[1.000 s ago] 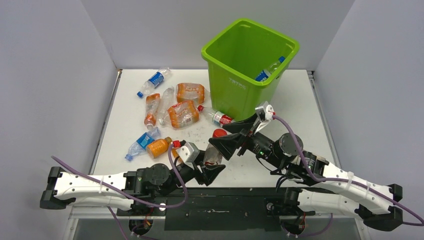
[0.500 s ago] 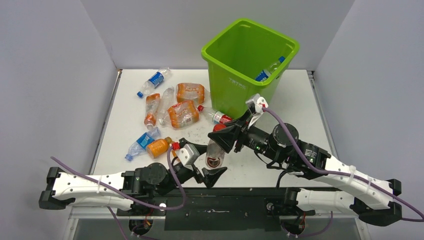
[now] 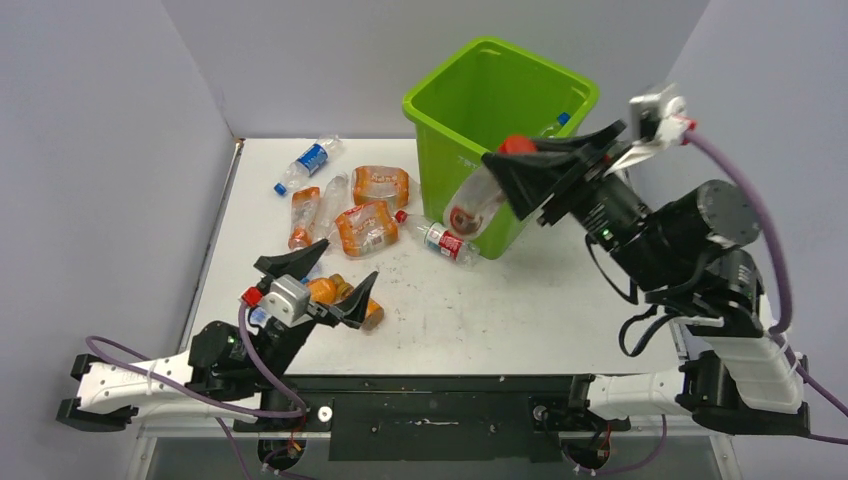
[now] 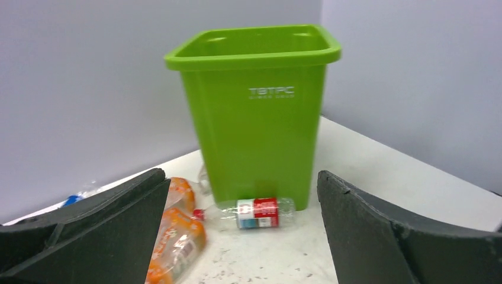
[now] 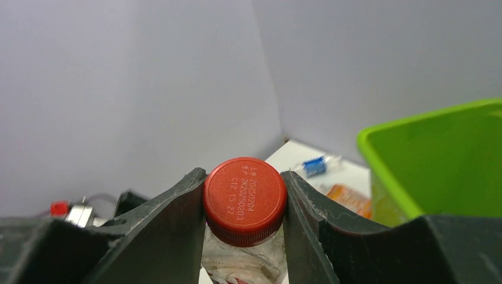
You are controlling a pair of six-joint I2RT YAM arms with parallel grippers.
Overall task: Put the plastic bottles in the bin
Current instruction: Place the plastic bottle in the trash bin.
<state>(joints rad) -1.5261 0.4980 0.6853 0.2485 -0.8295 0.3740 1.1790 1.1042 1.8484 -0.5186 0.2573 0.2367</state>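
Your right fingers [image 3: 545, 178] are clenched on the neck of a red-capped bottle [image 3: 478, 200], just under the cap. They hold it in the air on the near side of the bin [image 3: 450, 140], not over its opening. Your left fingers [image 3: 296, 263] are spread wide and carry nothing, high over a small orange bottle [image 3: 322, 290] at the near left of the desk [image 3: 520, 310]. Other bottles [image 3: 367, 228] lie left of the bin, and a red-labelled bottle [image 3: 440, 238] lies at its near foot.
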